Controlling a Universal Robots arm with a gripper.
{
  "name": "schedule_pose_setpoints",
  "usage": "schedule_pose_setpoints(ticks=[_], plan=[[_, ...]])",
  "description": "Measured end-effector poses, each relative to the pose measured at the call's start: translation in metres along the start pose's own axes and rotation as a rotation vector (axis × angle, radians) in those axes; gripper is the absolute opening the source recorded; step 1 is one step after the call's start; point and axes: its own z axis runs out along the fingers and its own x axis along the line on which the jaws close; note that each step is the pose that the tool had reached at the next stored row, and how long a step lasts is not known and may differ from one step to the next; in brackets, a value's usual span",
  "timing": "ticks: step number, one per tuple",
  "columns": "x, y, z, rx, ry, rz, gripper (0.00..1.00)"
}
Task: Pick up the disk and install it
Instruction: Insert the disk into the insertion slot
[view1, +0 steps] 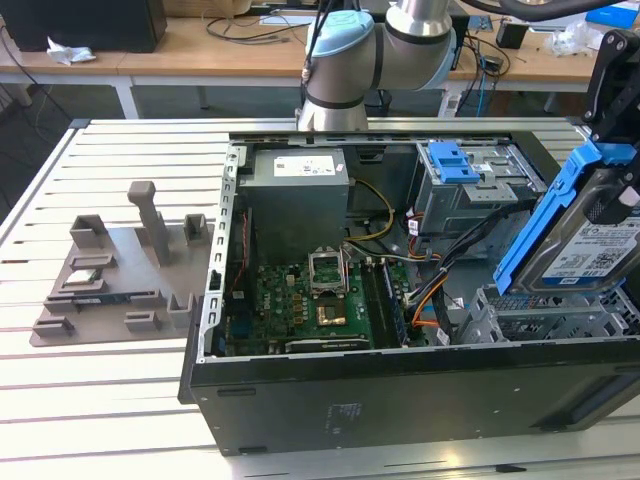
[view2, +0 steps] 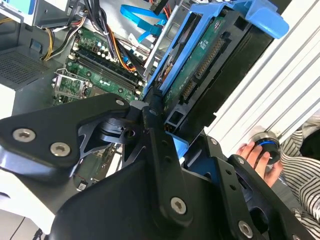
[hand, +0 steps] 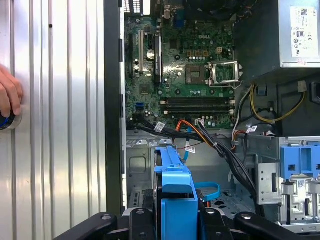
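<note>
Pinching the disk (view1: 585, 250) by its blue bracket, the gripper (view1: 612, 200) is pressed together on it. Its body is cut off by the exterior view's right edge, and its tips are largely hidden behind the drive. In the second wrist view the black fingers (view2: 155, 135) are seen clamped on the bracket's end, though the contact itself is covered by the linkage. The disk is held tilted, label towards the exterior camera, above the drive cage (view1: 540, 320) at the end of the open case (view1: 400, 400) on the exterior view's right; whether it touches the cage cannot be told. Deeper in the case a motherboard (view1: 300, 310), a grey box (view1: 297, 190) and a blue latch (view1: 450, 160) are laid bare. A hand (view2: 257, 155) is rested on a round knob (view2: 265, 142) on the slatted table (view1: 100, 400), with its arm cut off. A grey fixture (view1: 110, 270) is set on the table, well apart from the case.
</note>
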Motion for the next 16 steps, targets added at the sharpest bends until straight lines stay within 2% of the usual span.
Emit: schedule_pose_setpoints(ticks=[5, 8, 11, 13, 16], plan=[[0.0, -0.0001, 0.0008, 0.0, -0.0001, 0.0, 0.37], [0.0002, -0.0001, 0.0044, 0.0, 0.0003, 0.0, 0.37], [0.0002, -0.0012, 0.0129, -0.0001, 0.0002, 0.0, 0.37], [-0.0046, -0.0015, 0.0191, -0.0002, 0.0002, -0.002, 0.37], [-0.0044, -0.0025, 0.0292, -0.0002, 0.0022, -0.003, 0.37]])
